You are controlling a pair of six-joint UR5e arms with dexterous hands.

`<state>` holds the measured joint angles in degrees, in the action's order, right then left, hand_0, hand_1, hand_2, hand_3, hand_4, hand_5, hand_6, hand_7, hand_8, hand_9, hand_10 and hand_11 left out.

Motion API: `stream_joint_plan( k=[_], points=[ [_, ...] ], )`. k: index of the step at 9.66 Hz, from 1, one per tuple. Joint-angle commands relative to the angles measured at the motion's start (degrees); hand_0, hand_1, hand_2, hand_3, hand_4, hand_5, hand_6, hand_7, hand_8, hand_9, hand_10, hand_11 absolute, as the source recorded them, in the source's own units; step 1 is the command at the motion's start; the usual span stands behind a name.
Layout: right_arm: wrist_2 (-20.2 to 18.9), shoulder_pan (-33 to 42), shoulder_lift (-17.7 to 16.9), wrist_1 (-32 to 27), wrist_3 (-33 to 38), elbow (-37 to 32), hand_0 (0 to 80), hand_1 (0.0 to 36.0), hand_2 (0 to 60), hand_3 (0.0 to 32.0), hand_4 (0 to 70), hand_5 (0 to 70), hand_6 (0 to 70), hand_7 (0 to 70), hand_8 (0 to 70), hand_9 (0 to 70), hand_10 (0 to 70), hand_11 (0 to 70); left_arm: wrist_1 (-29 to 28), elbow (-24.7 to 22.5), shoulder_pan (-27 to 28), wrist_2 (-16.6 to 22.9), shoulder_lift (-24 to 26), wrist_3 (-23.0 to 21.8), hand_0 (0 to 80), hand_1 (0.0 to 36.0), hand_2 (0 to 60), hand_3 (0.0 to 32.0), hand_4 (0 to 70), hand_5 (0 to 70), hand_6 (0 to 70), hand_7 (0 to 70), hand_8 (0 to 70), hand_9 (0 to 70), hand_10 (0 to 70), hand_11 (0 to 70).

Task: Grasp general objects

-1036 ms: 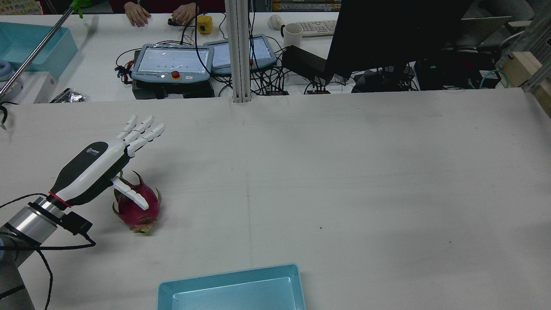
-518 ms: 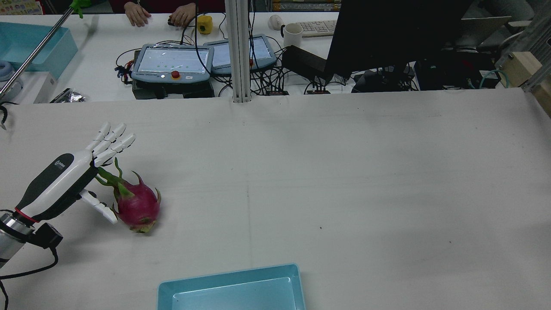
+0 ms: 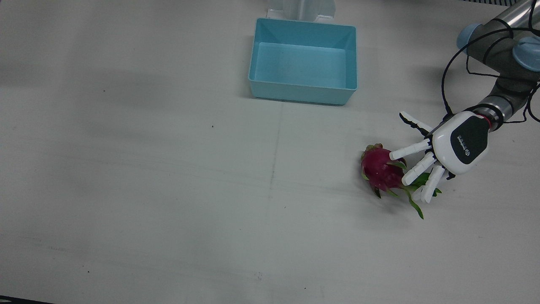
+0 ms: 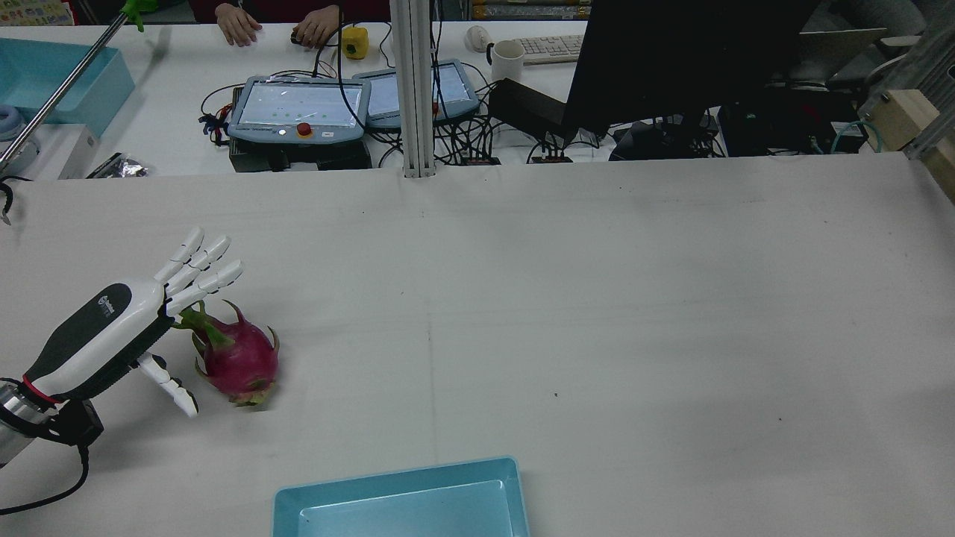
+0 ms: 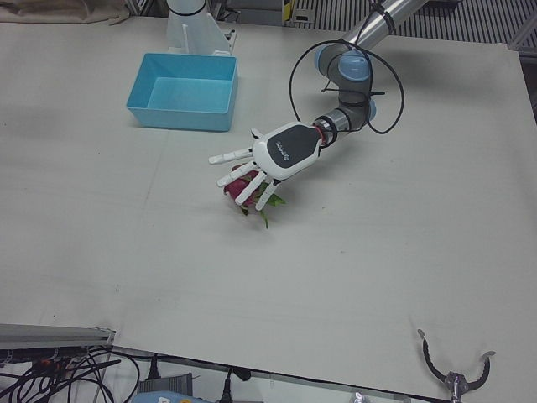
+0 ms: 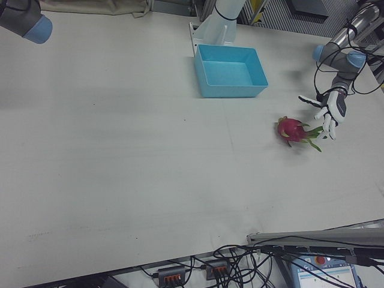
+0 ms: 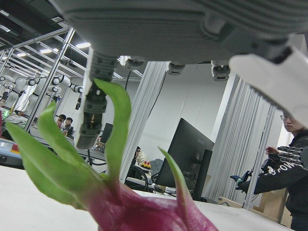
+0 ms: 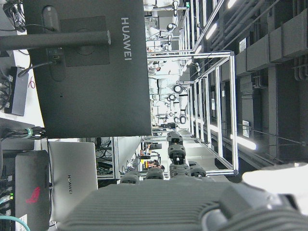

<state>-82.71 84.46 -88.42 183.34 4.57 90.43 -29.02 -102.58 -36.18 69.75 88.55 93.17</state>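
A magenta dragon fruit [image 3: 379,169] with green leaf tips lies on the white table, left of centre in the rear view [image 4: 239,362]. My left hand [image 3: 453,143] is open beside it, with its fingers [image 3: 415,166] spread over the fruit's leafy end and the thumb held apart. The rear view shows the same hand [image 4: 112,328] just left of the fruit, thumb low near the table. The left hand view shows the fruit's leaves [image 7: 110,144] right under the palm. My right hand [image 8: 168,202] shows only in its own view, holding nothing.
A light-blue bin [image 3: 299,95] stands on the robot's side of the table [image 4: 395,473]. Beyond the table's far edge are teach pendants [image 4: 298,108], a dark monitor [image 4: 671,60], a mug [image 4: 507,60] and a person's hands [image 4: 239,26].
My left hand has pulled back from over the fruit toward the rear view's left. Its thumb, which lay across the fruit, now hangs beside it. The fruit has turned slightly.
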Motion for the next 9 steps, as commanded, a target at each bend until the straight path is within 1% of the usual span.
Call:
stream_joint_plan(
  k=[1,2,3,4,5,8,9],
  points=[
    [0.0,0.0,0.0,0.0,0.0,0.1,0.0,0.0,0.0,0.0,0.0,0.0,0.0,0.0,0.0,0.0,0.0,0.0,4.3,1.32,0.15,0.38,6.17,0.96,41.0,4.3,0.0,32.0,0.0,0.0,0.0,0.0,1.9,0.0,0.0,0.0],
    [0.0,0.0,0.0,0.0,0.0,0.19,0.0,0.0,0.0,0.0,0.0,0.0,0.0,0.0,0.0,0.0,0.0,0.0,5.97,2.89,0.24,0.38,8.37,1.05,41.1,4.4,0.0,32.0,0.0,0.0,0.0,0.0,2.1,0.0,0.0,0.0],
    [0.0,0.0,0.0,0.09,0.0,0.19,0.0,0.0,0.0,0.0,0.0,0.0,0.0,0.0,0.0,0.0,0.0,0.0,9.99,3.87,0.24,0.38,11.0,2.7,41.9,5.3,0.0,32.0,0.0,0.0,0.0,0.0,1.4,0.0,0.0,0.0],
    [0.0,0.0,0.0,0.0,-0.09,0.27,0.0,0.0,0.0,0.0,0.0,0.0,0.0,0.0,0.0,0.0,0.0,0.0,15.25,3.96,0.24,0.3,13.81,4.02,41.9,6.4,0.0,32.0,0.0,0.0,0.0,0.0,1.6,0.0,0.0,0.0],
    [0.0,0.0,-0.09,0.09,-0.09,0.27,0.0,0.0,0.0,0.0,0.0,0.0,0.0,0.0,0.0,0.0,0.0,0.0,18.0,3.96,0.15,0.29,14.97,3.86,41.8,6.4,0.0,32.0,0.0,0.0,0.0,0.0,1.8,0.0,0.0,0.0],
    [0.0,0.0,0.0,0.09,-0.09,0.36,0.0,0.0,0.0,0.0,0.0,0.0,0.0,0.0,0.0,0.0,0.0,0.0,17.95,4.32,0.24,0.38,14.37,4.12,41.3,6.0,0.0,32.0,0.0,0.0,0.0,0.0,2.1,0.0,0.0,0.0],
    [0.0,0.0,0.0,0.09,-0.09,0.36,0.0,0.0,0.0,0.0,0.0,0.0,0.0,0.0,0.0,0.0,0.0,0.0,17.42,5.19,0.24,0.38,14.2,4.21,41.3,5.9,0.0,32.0,0.0,0.0,0.0,0.0,2.2,0.0,0.0,0.0]
  ],
)
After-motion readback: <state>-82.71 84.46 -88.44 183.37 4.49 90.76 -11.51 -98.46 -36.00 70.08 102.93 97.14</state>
